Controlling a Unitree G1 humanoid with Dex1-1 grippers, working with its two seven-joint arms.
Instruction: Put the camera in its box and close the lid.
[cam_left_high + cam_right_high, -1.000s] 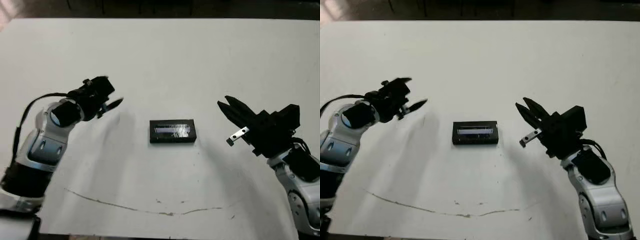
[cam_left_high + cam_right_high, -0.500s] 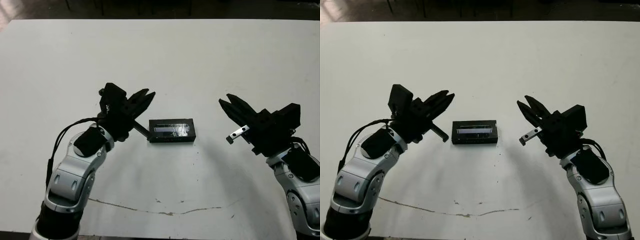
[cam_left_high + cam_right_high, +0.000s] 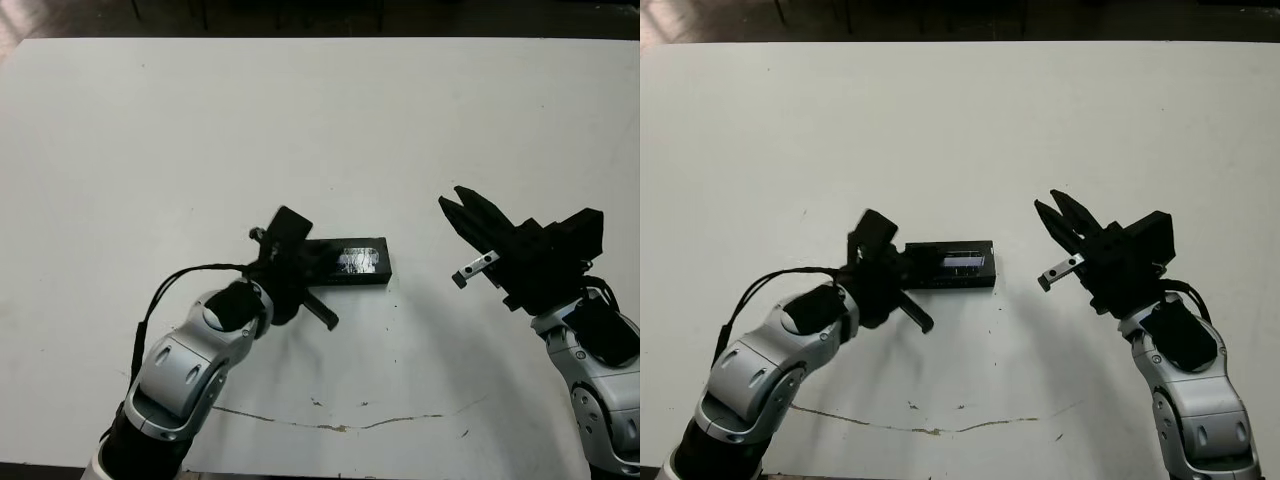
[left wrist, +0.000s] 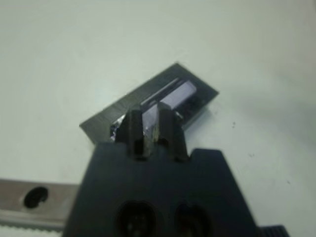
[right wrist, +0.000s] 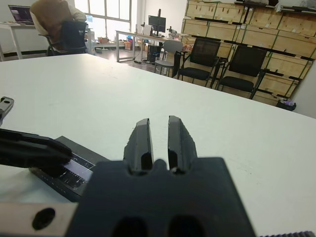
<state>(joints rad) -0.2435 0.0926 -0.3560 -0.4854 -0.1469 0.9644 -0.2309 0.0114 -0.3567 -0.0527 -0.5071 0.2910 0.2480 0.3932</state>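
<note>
Lid (image 3: 352, 261): seated on box, beneath left gripper (image 4: 149, 129).
Left gripper: fingers nearly together, gripping nothing.
Advice: press down evenly.

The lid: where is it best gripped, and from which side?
Grip the lid by its two long edges, from above, near its right end. It lies flat with its length running left to right, so its short width is probably the easiest span to straddle. The left gripper covers its left end; the right end is free, facing the right gripper.
</note>
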